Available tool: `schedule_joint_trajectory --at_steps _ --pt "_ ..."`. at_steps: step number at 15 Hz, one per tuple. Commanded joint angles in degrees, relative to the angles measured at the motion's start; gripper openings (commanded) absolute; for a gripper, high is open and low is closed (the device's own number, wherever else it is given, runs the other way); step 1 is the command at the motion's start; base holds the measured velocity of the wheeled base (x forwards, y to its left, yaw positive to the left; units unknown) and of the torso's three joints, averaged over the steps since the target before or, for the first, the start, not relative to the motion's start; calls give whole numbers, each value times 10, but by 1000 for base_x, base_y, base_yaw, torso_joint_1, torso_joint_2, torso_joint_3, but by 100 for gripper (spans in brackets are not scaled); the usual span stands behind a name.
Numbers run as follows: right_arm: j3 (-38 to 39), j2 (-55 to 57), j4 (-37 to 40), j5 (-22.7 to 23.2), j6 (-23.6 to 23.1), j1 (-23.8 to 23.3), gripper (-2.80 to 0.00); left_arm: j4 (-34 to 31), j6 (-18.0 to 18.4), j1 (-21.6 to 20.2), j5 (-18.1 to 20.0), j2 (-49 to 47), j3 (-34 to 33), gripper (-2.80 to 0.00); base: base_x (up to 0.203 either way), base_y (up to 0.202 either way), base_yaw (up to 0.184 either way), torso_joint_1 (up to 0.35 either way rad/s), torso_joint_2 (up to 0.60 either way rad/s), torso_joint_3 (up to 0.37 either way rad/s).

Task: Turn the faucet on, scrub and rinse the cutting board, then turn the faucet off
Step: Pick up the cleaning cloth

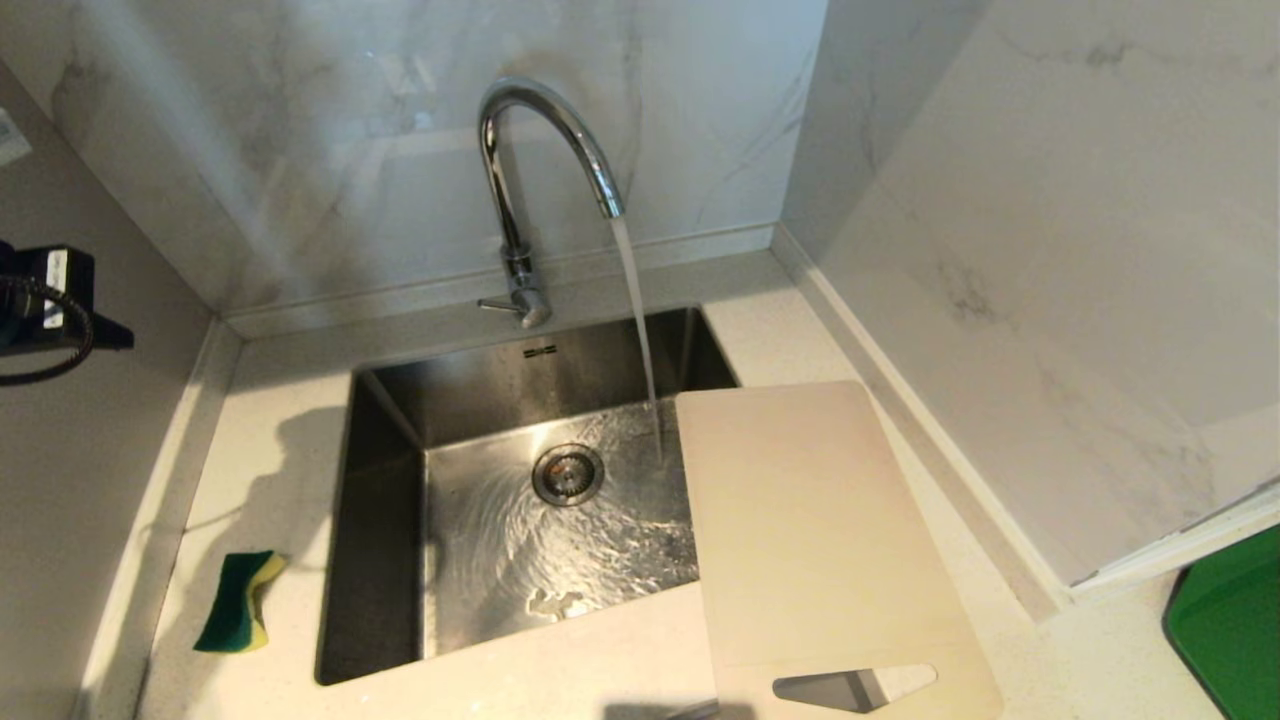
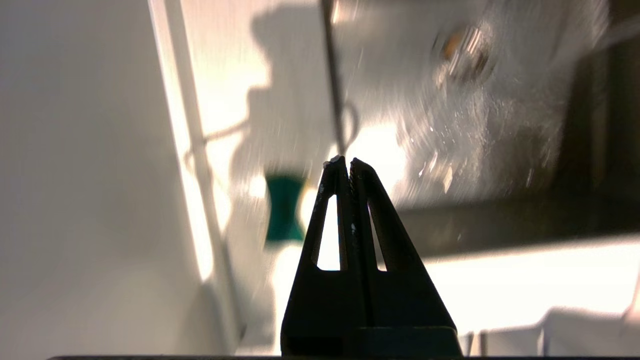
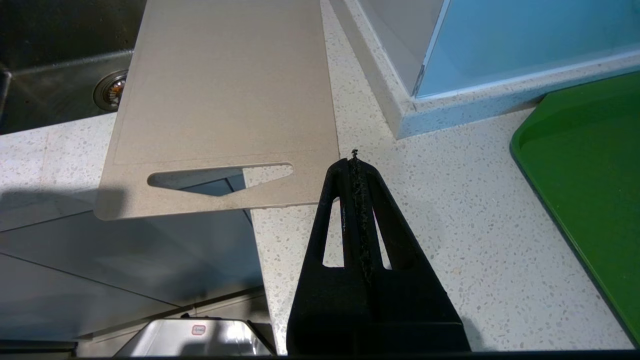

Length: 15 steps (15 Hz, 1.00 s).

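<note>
The cutting board (image 1: 810, 520) is the biggest loose thing I have in front of me: a thin, flat, beige-white plastic rectangle with rounded corners, lying on the counter at the right of the sink, its far corner hanging over the basin and its near end jutting past the counter's front edge. The long tapered handle cutout sits at that near end. The sink (image 1: 385, 500) is a square-cornered steel basin, brushed and shiny, with a round strainer drain (image 1: 567, 474) in its floor and a sheet of water rippling across it. The counter (image 1: 270, 420) around it is pale speckled stone, and the walls behind are glossy marble-look panels. The faucet (image 1: 540, 160) stands at the back rim, a tall chrome gooseneck with a thin side lever at its base; a smooth stream falls from the spout and lands in the basin just beside the board's far edge. At the far right I see part of a green tray (image 1: 1230, 630) with a raised rim. On the counter left of the sink lies a small sponge (image 1: 238, 601), green scourer on yellow foam, pinched at the waist. My left gripper (image 2: 347, 161) hangs above that left side, black tapered fingers clenched on nothing. My right gripper (image 3: 354, 157) is likewise clenched and empty, over the counter just beside the board's handle end.
</note>
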<state>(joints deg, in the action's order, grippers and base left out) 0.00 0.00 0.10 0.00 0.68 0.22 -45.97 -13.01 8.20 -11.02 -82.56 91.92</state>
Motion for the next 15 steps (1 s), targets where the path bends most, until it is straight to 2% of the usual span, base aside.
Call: schedule_joint_trajectory --at_steps 1,4,9,12,15 --pt "0 0 0 0 0 0 -280 -5 2 -1 2 49 -111 -280 0 0 0 0 0 0" --pt "1 0 0 0 0 0 -280 24 4 -20 25 76 -252 -280 0 0 0 0 0 0" --pt "1 0 0 0 0 0 -280 185 21 -112 90 10 -420 -280 0 0 0 0 0 0" --pt "1 0 0 0 0 0 -280 243 51 -132 98 -49 -447 -280 0 0 0 0 0 0" --pt "1 0 0 0 0 0 -280 283 54 -133 99 -78 -445 -280 0 0 0 0 0 0"
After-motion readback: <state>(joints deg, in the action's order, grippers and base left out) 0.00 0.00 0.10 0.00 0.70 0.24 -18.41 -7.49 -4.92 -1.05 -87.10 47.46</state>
